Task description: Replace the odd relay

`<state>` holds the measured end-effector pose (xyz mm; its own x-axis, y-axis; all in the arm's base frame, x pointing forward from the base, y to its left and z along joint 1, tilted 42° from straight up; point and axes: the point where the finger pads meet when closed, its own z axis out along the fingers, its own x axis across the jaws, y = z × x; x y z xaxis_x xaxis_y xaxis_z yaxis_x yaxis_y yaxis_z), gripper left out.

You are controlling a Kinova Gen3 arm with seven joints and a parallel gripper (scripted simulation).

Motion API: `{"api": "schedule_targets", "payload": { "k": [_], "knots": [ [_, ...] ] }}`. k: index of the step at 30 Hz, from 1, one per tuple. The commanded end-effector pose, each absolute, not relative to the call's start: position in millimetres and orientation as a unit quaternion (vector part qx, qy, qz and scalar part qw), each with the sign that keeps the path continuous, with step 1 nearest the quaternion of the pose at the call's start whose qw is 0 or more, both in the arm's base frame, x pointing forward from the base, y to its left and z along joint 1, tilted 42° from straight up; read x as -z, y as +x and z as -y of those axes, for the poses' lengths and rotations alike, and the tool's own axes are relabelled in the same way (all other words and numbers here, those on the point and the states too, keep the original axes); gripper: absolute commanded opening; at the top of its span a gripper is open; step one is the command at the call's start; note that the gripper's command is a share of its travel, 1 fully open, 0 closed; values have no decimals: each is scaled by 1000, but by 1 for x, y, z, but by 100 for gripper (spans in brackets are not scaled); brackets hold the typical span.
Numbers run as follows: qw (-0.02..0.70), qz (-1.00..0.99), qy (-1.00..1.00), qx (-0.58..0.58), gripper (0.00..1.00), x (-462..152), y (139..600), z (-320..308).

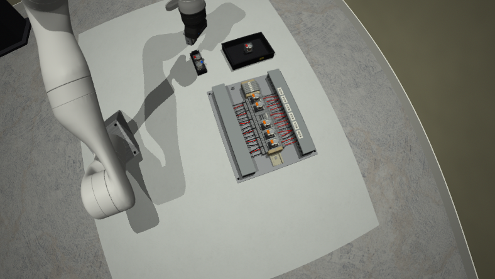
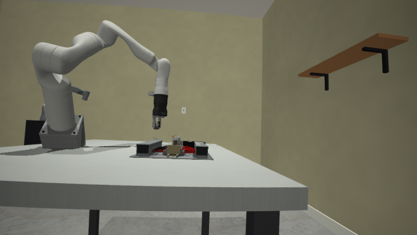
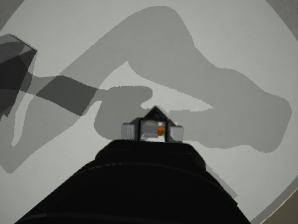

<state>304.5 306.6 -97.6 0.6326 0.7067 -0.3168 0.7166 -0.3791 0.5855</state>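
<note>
So there's an orange-brown shelf [image 2: 350, 55] on two black brackets [image 2: 384, 62] [image 2: 326, 83], up past the table's [image 1: 277, 225] [image 2: 174, 174] right edge in the exterior view. Beyond the far edge, a small white plate [image 2: 183, 110] (light switch, maybe?) sits on the yellowish wall [image 2: 221, 72].

From over here, the far end of the near-left arm [image 1: 65, 69] runs out of the top picture, the held relay's [image 3: 150, 131] lower part is hidden behind the gripper [image 3: 153, 132], and the labels [image 1: 290, 116] are too small to read.
</note>
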Motion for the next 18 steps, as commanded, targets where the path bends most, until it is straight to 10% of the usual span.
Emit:
{"api": "schedule_targets", "payload": {
  "k": [1,18],
  "knots": [
    [354,-433,829,8,0,97,305,-308],
    [352,-510,784,42,0,97,304,-308]
  ]
}}
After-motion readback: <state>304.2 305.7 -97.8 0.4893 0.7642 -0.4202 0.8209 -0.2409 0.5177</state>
